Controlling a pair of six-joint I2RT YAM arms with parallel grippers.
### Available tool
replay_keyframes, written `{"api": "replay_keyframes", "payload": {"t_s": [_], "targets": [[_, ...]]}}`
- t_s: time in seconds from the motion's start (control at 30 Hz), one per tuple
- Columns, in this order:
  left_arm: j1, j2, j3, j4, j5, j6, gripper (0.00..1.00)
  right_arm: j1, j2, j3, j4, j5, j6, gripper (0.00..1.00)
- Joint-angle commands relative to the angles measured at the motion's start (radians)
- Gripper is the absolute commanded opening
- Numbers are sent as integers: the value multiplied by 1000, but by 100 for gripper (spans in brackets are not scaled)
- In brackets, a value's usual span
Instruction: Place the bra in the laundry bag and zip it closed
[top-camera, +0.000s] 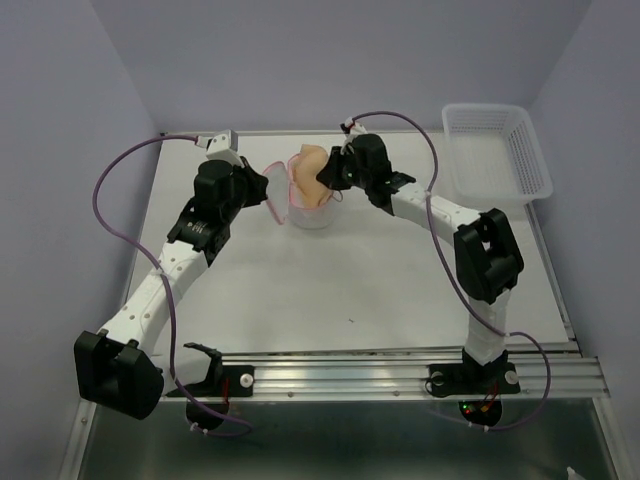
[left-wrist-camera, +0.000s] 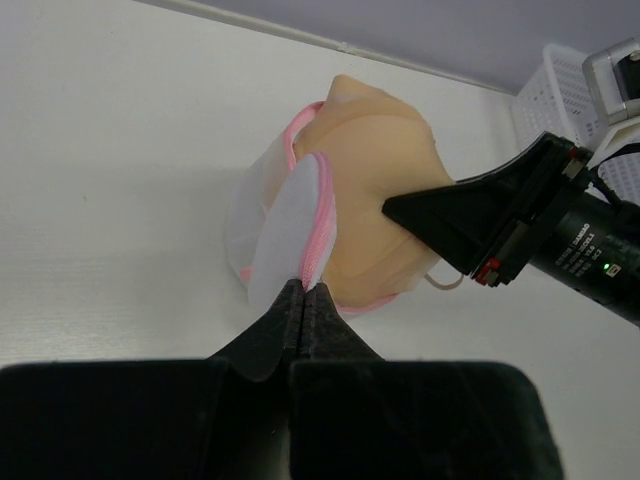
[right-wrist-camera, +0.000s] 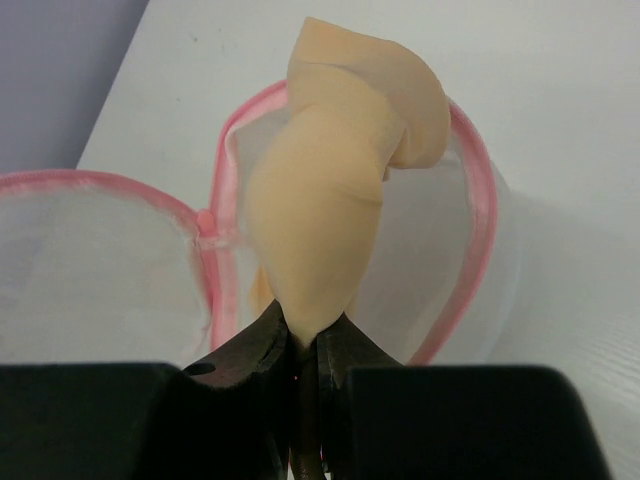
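The bra (right-wrist-camera: 330, 200) bulges up straight ahead of the right claw (right-wrist-camera: 308, 345), pinched in its tips, half inside the open laundry bag (right-wrist-camera: 430, 250); the left claw (left-wrist-camera: 303, 292) clamps that bag's pink rim.

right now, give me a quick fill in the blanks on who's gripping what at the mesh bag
The left gripper is shut on the ____ edging of the laundry bag flap.
The right gripper is shut on the tan ____.
The white slotted basket stands at the table far ____ corner.
Missing words: pink; bra; right.
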Motion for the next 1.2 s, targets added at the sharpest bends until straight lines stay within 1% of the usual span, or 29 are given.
{"api": "replay_keyframes", "payload": {"t_s": [0.0,0.03,0.1,0.13,0.2,0.23,0.43,0.47,0.6,0.7,0.73,0.8,0.87,0.9,0.93,1.03,1.07,1.17], "targets": [[-5,-35,67,31,-6,-4,0,57,2,32,-74,106,-68,1],[-5,-35,68,31,-6,-4,0,57,6,35,-78,121,-80,1],[-5,-32,68,31,-5,-4,0,67,21,43,-78,97,-80,1],[-5,-30,72,31,-2,-4,0,77,29,52,-117,77,-81,1],[-3,-24,76,31,23,0,0,92,45,90,-133,92,-91,1],[-5,-24,78,31,39,-2,0,104,68,107,-160,129,-97,1],[-8,-35,68,57,125,10,0,104,165,303,-297,196,-54,1],[-11,-37,65,65,138,13,0,104,189,329,-338,200,-33,1],[-22,-27,67,68,165,16,0,104,252,454,-415,198,6,1],[-23,-33,64,71,172,23,0,104,301,517,-447,215,27,5],[-25,-37,64,70,170,23,0,104,311,524,-449,227,35,14],[-25,-41,62,70,167,24,0,104,325,538,-453,236,47,15],[-25,-44,59,67,150,21,0,104,335,544,-458,264,53,27],[-25,-44,59,62,132,19,0,104,335,543,-461,275,55,35],[-26,-46,62,48,104,13,0,104,332,543,-466,302,55,40],[-25,-52,59,30,63,16,0,104,312,538,-472,333,35,63],[-25,-52,58,25,43,18,0,104,291,537,-473,339,15,67],[-25,-47,62,14,21,19,0,104,244,543,-473,341,-17,71]]}}
